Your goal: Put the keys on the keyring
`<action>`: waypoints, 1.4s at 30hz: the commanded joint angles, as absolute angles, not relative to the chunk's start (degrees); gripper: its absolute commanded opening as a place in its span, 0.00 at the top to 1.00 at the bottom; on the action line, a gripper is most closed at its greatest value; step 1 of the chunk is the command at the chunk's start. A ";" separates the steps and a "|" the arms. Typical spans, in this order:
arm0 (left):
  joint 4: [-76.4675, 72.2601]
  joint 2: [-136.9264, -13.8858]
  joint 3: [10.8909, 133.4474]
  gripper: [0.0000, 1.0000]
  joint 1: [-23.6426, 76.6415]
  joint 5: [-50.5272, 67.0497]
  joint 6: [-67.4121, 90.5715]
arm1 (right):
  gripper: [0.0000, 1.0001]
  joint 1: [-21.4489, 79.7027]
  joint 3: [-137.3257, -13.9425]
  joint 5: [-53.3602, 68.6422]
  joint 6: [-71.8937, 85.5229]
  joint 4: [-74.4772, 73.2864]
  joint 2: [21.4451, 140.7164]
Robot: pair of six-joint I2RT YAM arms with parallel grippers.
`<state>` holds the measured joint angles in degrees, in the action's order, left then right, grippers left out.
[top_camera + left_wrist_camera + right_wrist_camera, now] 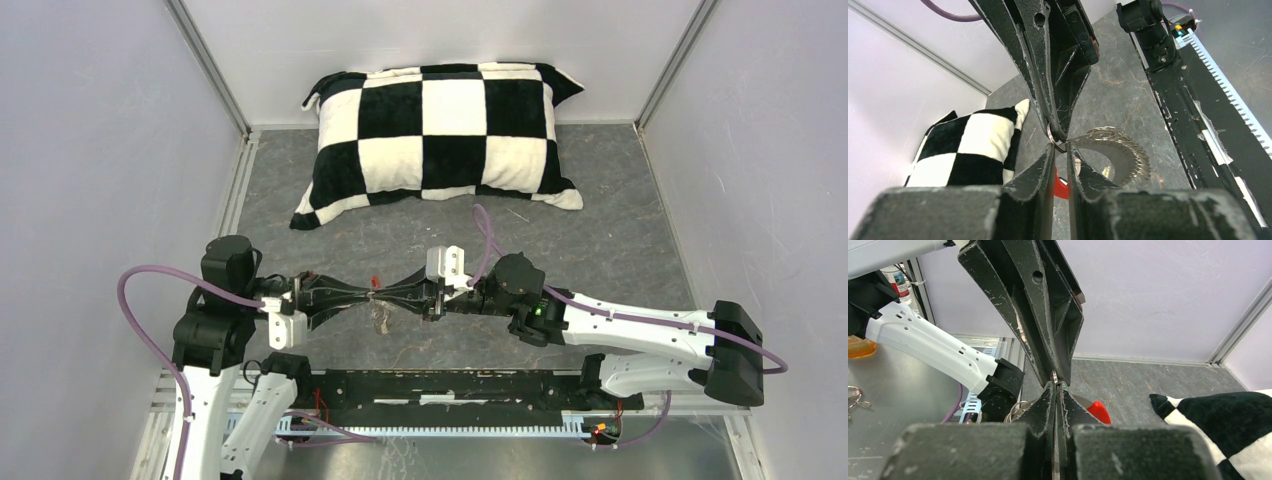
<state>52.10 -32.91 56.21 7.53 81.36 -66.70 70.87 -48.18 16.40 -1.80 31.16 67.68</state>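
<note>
Both arms meet tip to tip, lined up left to right. The right gripper [1058, 134] is clamped tight on a small wire loop, which looks like the end of the keyring [1120, 150]. The coil hangs just below the tips. The left gripper [1062, 155] sits narrow with the wire loop in its gap, and it's hard to tell whether it's actually pinching. No keys can be made out, so threading probably waits on that. Both arms are equally near the ring.
</note>
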 commanded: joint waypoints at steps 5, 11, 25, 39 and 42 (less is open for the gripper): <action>51.24 -33.17 57.09 0.95 7.54 82.95 -62.53 | 0.99 71.26 -48.34 15.59 -2.38 34.32 67.06; 51.31 -35.08 56.51 0.98 7.56 83.75 -62.37 | 0.99 71.53 -49.17 17.18 -2.11 34.54 68.08; 51.25 -37.06 57.41 0.98 7.56 84.82 -62.03 | 0.99 71.67 -49.22 17.89 -2.09 34.60 68.60; 51.08 -34.80 55.70 0.98 7.56 86.75 -68.39 | 0.47 71.59 -50.01 17.02 -3.71 26.77 64.82; 51.06 -35.28 56.30 0.98 7.56 87.38 -67.87 | 0.42 71.45 -50.33 16.24 -4.84 24.13 62.90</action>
<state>52.14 -35.20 55.75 7.53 83.48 -65.08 71.26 -48.18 17.28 -3.11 26.94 66.48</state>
